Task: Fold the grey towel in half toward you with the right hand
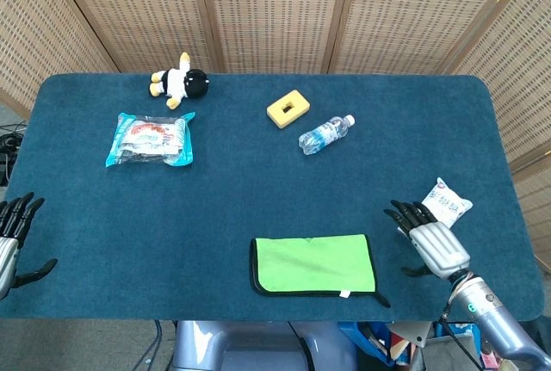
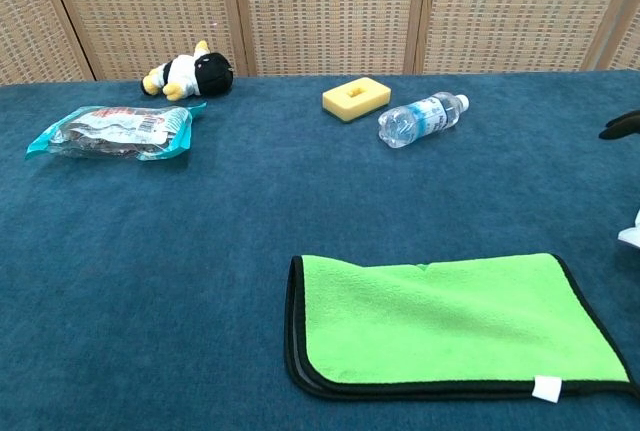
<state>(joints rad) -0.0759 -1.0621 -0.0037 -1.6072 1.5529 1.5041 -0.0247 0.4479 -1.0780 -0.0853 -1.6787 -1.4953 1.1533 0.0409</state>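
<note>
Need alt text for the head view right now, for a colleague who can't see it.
A folded towel, green side up, lies at the near table edge; the open right hand hovers to its right, beside a white packet. A bottle lies farther back.

We see bare worktop (image 1: 258, 190) between the folded towel (image 1: 314, 264) and the far row of sponge (image 1: 287, 108) and bottle (image 1: 326, 133). The white packet (image 1: 445, 202) crowds the right robot hand (image 1: 429, 239); the snack bag (image 1: 151, 139) lies far left.

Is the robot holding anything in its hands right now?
No. The right hand is open beside the towel, touching nothing. The left hand is open too.
</note>
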